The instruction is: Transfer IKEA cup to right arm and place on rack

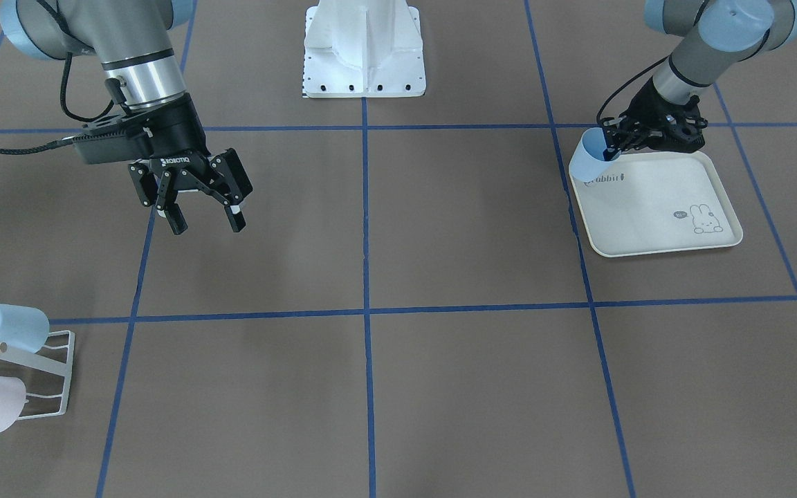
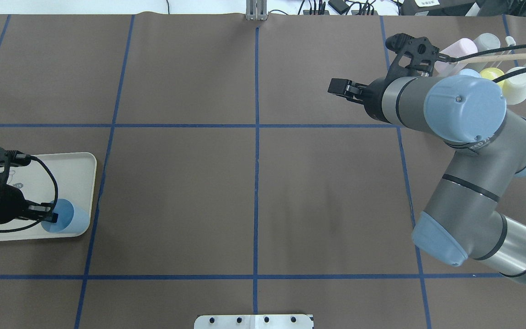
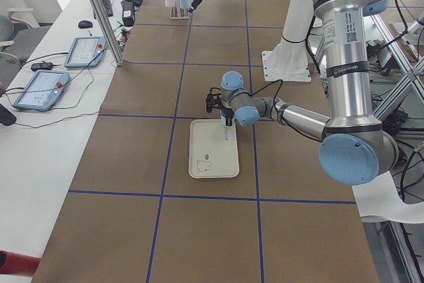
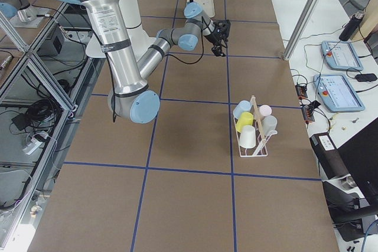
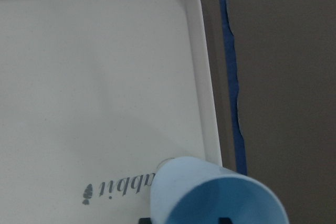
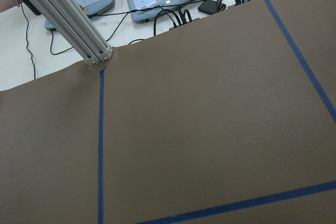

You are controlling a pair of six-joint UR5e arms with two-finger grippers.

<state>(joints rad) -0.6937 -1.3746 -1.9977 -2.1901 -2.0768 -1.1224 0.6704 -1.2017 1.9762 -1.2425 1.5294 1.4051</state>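
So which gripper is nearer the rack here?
Right. The right gripper hangs open on the same side as the rack; the left gripper holds the blue cup at the tray, far across.

Six cups are counted all told: five on the single wire rack, plus one blue cup at the single rabbit tray. Also spotted: two grippers, a left gripper and a right gripper, and two teach pendants.

The cup is sitting at the tray's corner, perhaps touching it, at the table's left end; the rack is standing well apart at the right end, bearing other cups.
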